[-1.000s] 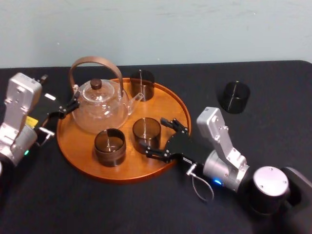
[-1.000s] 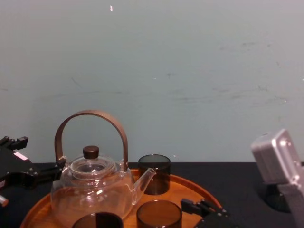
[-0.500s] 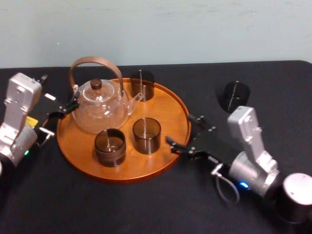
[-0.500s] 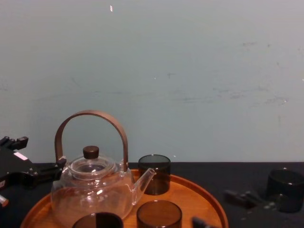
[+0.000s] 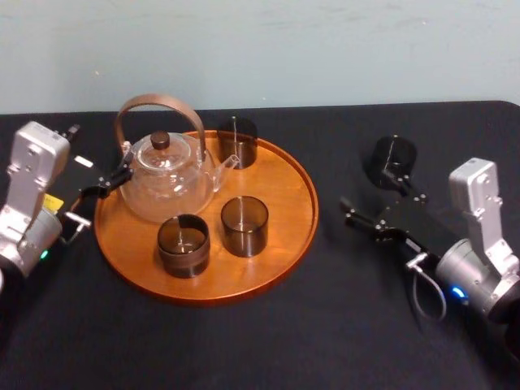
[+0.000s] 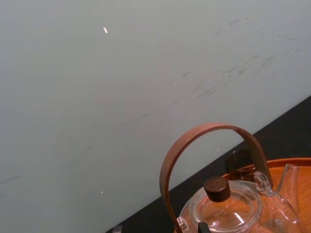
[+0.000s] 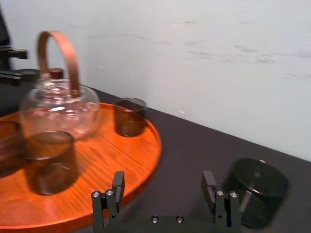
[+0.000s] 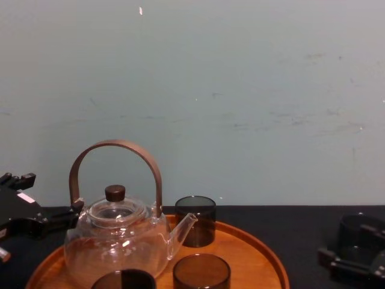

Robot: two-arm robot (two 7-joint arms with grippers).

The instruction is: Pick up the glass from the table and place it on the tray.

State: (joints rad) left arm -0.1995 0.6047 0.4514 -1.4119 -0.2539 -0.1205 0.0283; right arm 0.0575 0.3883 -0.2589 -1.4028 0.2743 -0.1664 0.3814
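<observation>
As my right gripper (image 5: 372,197), spread wide, sits offset beside the dark glass (image 5: 389,159) on the table (image 5: 244,341), one finger could knock it over; my left gripper (image 5: 110,183) idles by the glass teapot (image 5: 166,177).

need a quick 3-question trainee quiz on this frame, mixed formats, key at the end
1. How many glasses stand on the tray?
2. True or false: the right gripper is shut.
3. Where is the glass that is off the tray? A) on the table, right of the tray, by the right gripper; B) behind the tray; C) stacked inside another glass.
Key: 1) three. 2) false, it is open. 3) A. The left gripper sits beside the teapot.
</observation>
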